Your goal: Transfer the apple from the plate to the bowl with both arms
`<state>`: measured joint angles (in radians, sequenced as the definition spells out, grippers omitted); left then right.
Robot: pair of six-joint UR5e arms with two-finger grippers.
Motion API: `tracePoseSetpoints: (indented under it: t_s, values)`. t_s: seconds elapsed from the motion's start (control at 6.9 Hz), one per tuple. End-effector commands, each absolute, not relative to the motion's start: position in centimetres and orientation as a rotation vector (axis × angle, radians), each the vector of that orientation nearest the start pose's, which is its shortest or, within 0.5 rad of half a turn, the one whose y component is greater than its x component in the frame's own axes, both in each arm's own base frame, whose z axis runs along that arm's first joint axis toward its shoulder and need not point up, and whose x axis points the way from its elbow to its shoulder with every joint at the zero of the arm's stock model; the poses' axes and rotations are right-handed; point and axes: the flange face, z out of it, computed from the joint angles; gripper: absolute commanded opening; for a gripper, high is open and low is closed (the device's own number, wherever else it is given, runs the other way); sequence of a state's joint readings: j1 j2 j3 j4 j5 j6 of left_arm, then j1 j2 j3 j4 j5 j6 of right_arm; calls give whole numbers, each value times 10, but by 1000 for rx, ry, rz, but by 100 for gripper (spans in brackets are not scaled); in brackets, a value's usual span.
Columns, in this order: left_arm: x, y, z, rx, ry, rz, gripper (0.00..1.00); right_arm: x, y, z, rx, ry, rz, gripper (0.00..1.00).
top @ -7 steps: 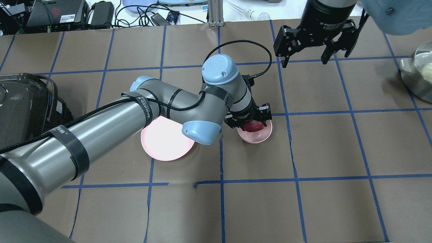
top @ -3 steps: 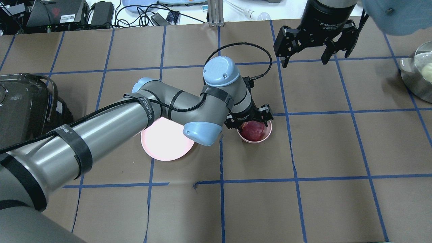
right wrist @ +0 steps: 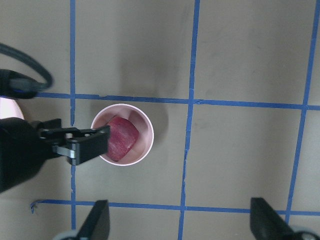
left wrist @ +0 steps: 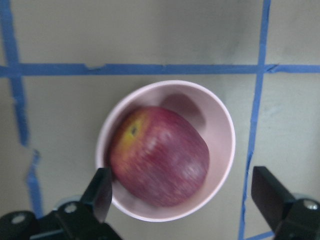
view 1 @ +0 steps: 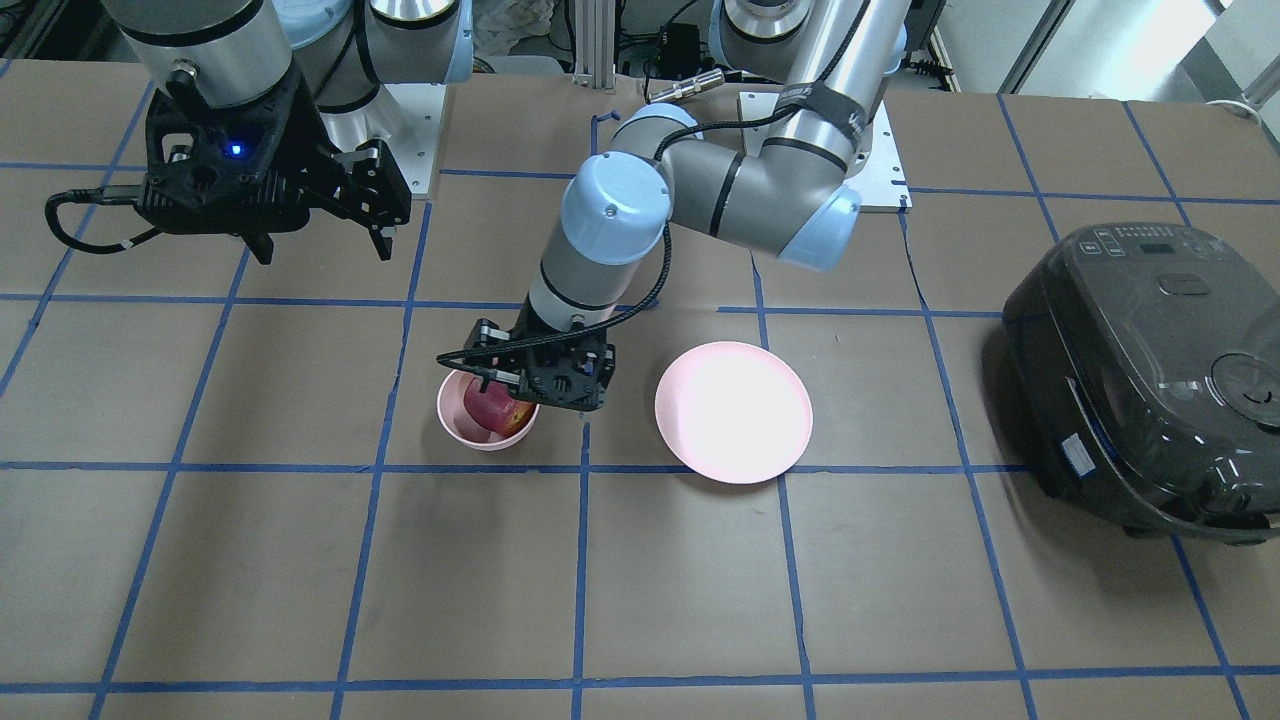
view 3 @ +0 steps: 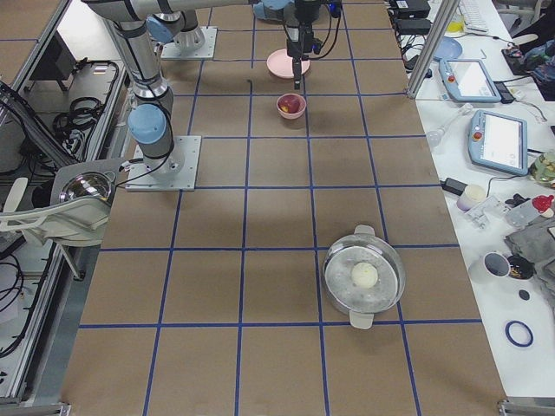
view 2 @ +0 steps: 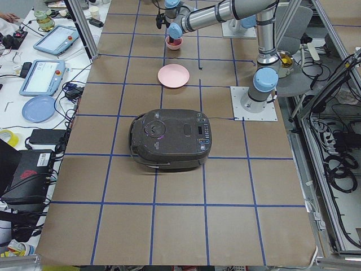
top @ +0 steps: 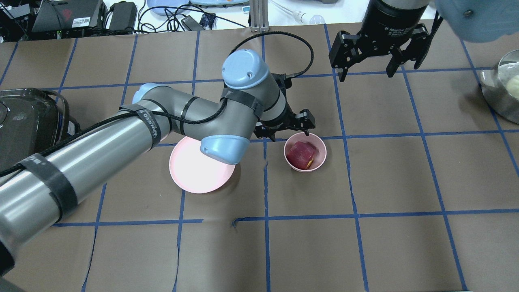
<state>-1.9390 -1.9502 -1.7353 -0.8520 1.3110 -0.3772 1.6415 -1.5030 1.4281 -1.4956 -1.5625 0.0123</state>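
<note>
The dark red apple (top: 301, 155) with a yellowish patch lies inside the small pink bowl (top: 323, 151). It shows the same way in the left wrist view, apple (left wrist: 160, 157) in bowl (left wrist: 225, 130). My left gripper (top: 290, 134) is open and empty, above the bowl's far-left edge and clear of the apple. The wide pink plate (top: 194, 174) lies bare to the bowl's left, partly under my left arm. My right gripper (top: 367, 73) is open and empty, high over the table beyond the bowl. In the front view the apple (view 1: 487, 407) sits beside the left gripper (view 1: 535, 395).
A dark rice cooker (top: 24, 129) stands at the left edge. A metal pot (top: 505, 87) holding a pale round thing stands at the right edge. Brown paper with blue tape lines covers the table.
My left gripper has let go of the apple, lifted out of the bowl and drawn back up and to the left. The apple stays in the bowl. The right gripper has not moved.
</note>
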Motion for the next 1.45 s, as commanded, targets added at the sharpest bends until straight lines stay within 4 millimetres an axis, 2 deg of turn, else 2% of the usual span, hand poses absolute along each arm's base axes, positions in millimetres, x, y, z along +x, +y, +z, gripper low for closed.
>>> tracePoseSetpoints:
  t_s: [0.0,0.14,0.29,0.43,0.58,0.72,1.3]
  values:
    - [-278,-531,314,84,3390,-175,100,170,-509,516,-89,3133,1,100]
    - [-239,-531,343,120,3324,-137,100,170,-509,516,-89,3133,0,100]
    - [-190,-529,385,67,3234,-94,100,170,-510,516,-89,3133,3,100]
    - [-166,-519,427,3,3205,-1,100,170,-509,516,-89,3133,3,100]
    - [-156,-515,456,-21,3174,-12,100,170,-509,516,-89,3133,3,100]
    - [-154,-510,468,-22,3154,-18,100,170,-509,516,-89,3131,1,100]
    - [-154,-508,461,-32,3166,7,100,170,-509,517,-96,3131,1,100]
